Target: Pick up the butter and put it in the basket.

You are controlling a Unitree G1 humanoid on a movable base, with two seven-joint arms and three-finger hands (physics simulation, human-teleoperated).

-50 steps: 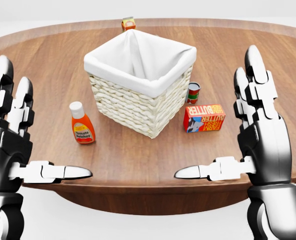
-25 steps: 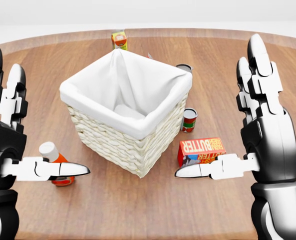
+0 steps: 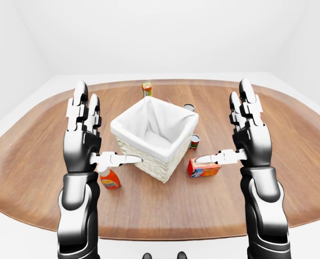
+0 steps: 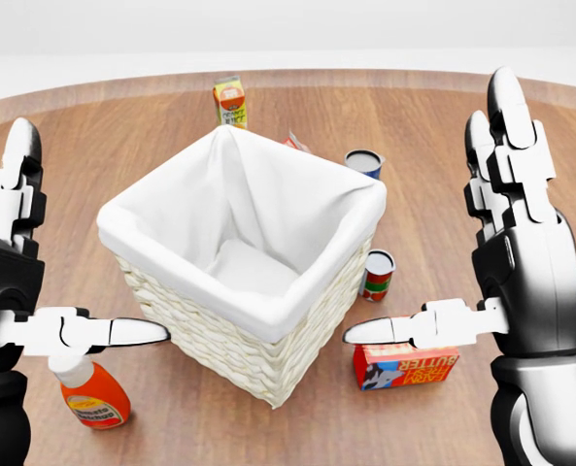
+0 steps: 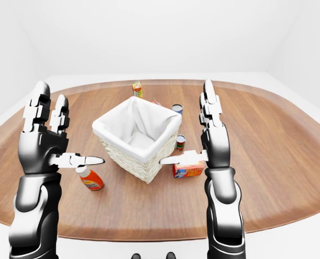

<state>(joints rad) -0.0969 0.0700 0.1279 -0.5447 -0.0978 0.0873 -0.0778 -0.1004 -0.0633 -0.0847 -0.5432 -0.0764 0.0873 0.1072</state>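
While both hands' fingers (image 4: 506, 116) spread wide: red-orange butter (image 4: 407, 366) box, flat beside basket (image 4: 268, 364).

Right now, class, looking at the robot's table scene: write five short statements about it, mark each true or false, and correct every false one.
1. The butter lies on the table, outside the basket. True.
2. The right hand has its fingers closed round the butter. False: the fingers are spread open and hold nothing.
3. The basket has a white cloth lining. True.
4. The ketchup bottle lies inside the basket. False: it lies on the table, at the head view's lower left.
5. The left hand is shut on a can. False: it is open and empty.
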